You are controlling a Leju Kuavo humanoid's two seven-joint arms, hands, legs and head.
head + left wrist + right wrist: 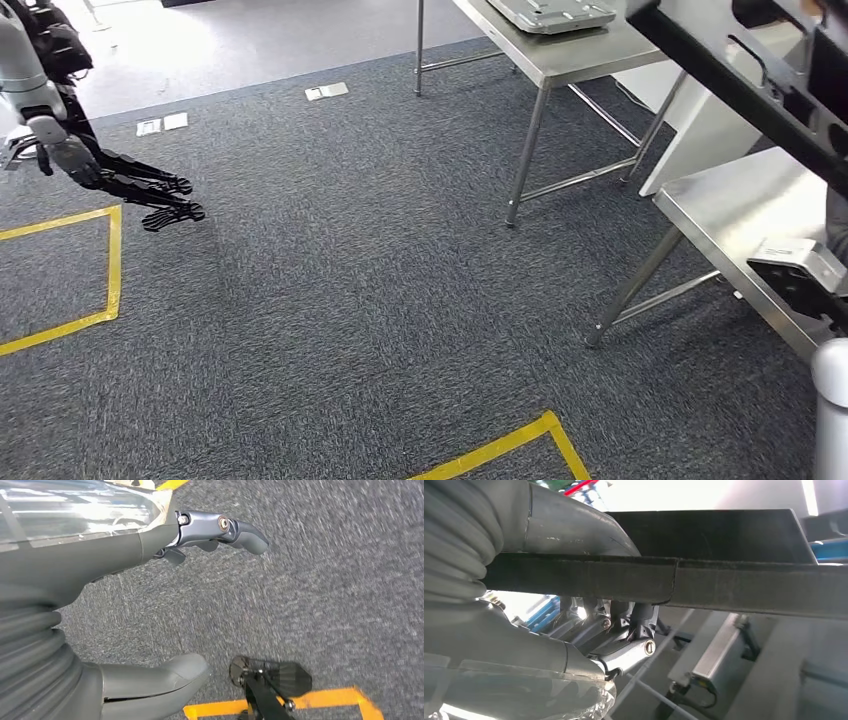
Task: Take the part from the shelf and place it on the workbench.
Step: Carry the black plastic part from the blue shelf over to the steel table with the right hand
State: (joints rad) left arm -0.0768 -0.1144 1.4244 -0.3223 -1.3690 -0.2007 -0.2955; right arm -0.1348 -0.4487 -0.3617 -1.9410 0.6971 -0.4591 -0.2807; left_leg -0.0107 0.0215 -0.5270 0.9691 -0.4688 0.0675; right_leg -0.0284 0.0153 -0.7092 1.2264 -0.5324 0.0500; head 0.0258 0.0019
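Observation:
The part (740, 75) is a long flat black panel with cut-outs, held up at the top right of the head view, above the steel tables. In the right wrist view my right hand (614, 630) grips the part (734, 587) by its edge, thumb on one face and fingers on the other. My left hand (60, 155) hangs at the far left over the carpet. In the left wrist view that left hand (200, 595) holds nothing, with its thumb and fingers (230, 530) apart.
Two steel workbenches stand at the right: a far one (585, 55) carrying a metal tray (550, 12), and a near one (720, 200) with my right wrist camera in front of it. Black splayed stand feet (150, 195) sit near my left hand. Yellow tape (110, 260) marks the carpet.

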